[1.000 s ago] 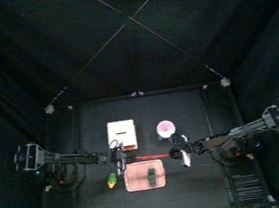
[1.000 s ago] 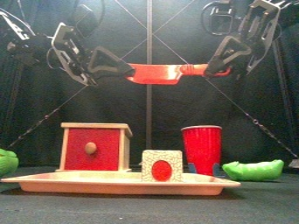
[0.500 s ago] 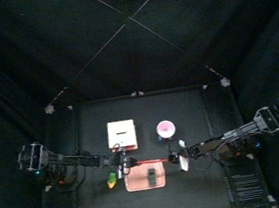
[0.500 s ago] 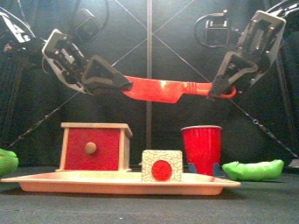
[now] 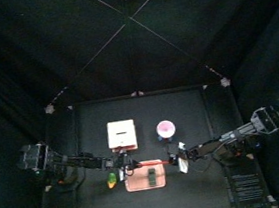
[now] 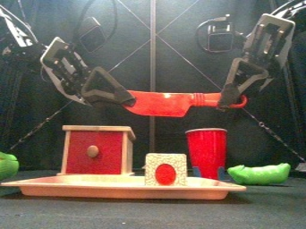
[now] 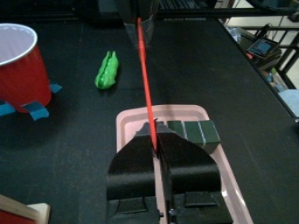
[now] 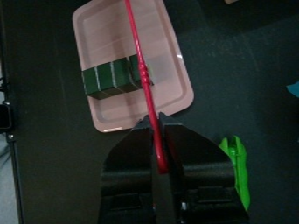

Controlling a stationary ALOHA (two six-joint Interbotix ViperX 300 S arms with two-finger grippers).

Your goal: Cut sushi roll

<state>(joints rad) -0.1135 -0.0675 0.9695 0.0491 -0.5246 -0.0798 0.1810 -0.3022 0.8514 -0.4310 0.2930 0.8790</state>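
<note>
The sushi roll (image 6: 165,169), a short dark-green block with a white and red end, lies on a pink tray (image 6: 72,186). Above it a red knife (image 6: 162,103) hangs level, held at both ends. My left gripper (image 6: 117,97) is shut on the blade's tip end. My right gripper (image 6: 223,97) is shut on the handle end. In the left wrist view the knife (image 7: 143,70) shows edge-on between the shut jaws (image 7: 156,144), with the roll (image 7: 197,133) just beside it. In the right wrist view the knife (image 8: 138,52) runs across the roll (image 8: 117,77).
A wooden box with a red front (image 6: 98,149) and a red cup (image 6: 206,152) stand behind the tray. Green toy vegetables lie at the left (image 6: 7,165) and right (image 6: 259,173). In the top view the tray (image 5: 145,178) sits at the table's front middle.
Both grippers have come down together, and the knife has dropped lower toward the roll. The roll and tray have not moved.
</note>
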